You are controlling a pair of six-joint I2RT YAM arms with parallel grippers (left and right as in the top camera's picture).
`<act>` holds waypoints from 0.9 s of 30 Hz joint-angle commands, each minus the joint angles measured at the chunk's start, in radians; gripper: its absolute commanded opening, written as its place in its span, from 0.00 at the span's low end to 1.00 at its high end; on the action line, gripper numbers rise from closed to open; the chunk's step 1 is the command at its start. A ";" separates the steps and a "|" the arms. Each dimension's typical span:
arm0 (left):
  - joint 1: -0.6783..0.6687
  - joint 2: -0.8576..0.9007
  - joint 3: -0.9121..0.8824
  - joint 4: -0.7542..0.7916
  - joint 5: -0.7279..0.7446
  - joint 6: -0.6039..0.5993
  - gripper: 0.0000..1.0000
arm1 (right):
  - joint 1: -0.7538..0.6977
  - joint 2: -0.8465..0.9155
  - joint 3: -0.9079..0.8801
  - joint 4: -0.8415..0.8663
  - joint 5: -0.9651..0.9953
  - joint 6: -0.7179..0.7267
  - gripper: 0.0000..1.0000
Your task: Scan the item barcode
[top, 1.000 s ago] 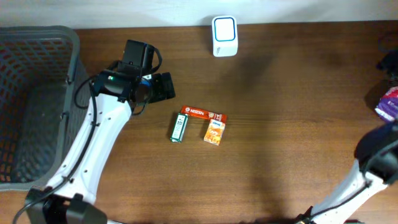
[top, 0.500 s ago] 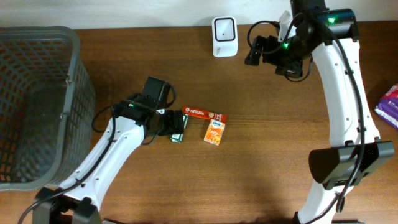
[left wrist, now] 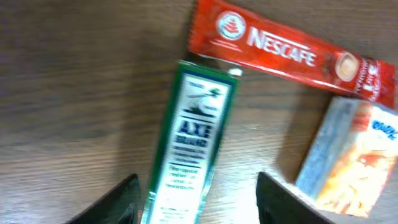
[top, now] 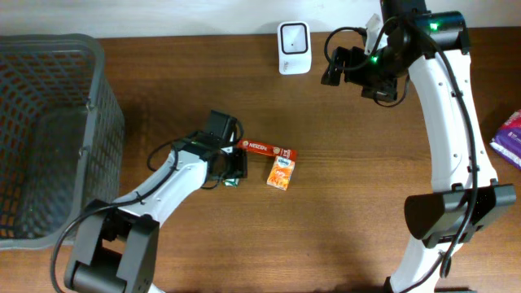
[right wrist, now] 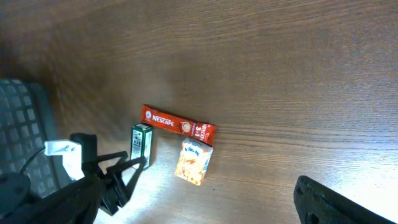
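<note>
Step in hand: the left arm is reaching for the pick, so the task is only at its start and no barcode is facing the scanner (top: 293, 47) yet.
Task's thing: the green AXE box (left wrist: 189, 137) is lying flat on the wooden table (top: 366, 212), label side up, with its top end just touching the red Nescafe sachet (left wrist: 286, 59) and the small orange-and-white carton (left wrist: 348, 155) just beside it.
Left gripper (left wrist: 197, 179): it is hovering low over the near end of the box with one finger on each side. The jaws are standing moderately wide, a gap is showing between the box and the right-hand finger, and nothing is being held.
Right gripper (top: 338, 67): it is hanging high over the far side of the table, near the scanner, with its fingers spread wide and nothing between them.
Next move: judging by the gap, the left fingers are needing to pinch the narrow sides of the box squarely, lift it without dragging the sachet along, and carry it to the white scanner at the far edge. Which face is carrying the barcode cannot be told.
Surface: the dark brown wood grain is looking smooth and flat.
Room: a grey mesh basket (top: 49, 49) is sitting at the left end, a purple packet (top: 509, 138) is lying at the right edge, and a pale wall (top: 163, 16) is running behind the table.
</note>
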 commanded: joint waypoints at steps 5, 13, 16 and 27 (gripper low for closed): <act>-0.035 0.042 -0.012 0.002 -0.157 0.004 0.62 | 0.002 0.001 0.000 0.002 0.010 -0.006 0.99; -0.040 0.045 -0.003 0.002 -0.120 0.005 0.51 | 0.002 0.001 0.000 0.002 0.010 -0.006 0.99; -0.040 0.056 -0.014 0.002 -0.105 -0.012 0.47 | 0.002 0.001 0.000 0.002 0.010 -0.006 0.99; 0.006 0.097 0.007 0.002 0.094 0.044 0.31 | 0.002 0.001 0.000 0.002 0.010 -0.006 0.99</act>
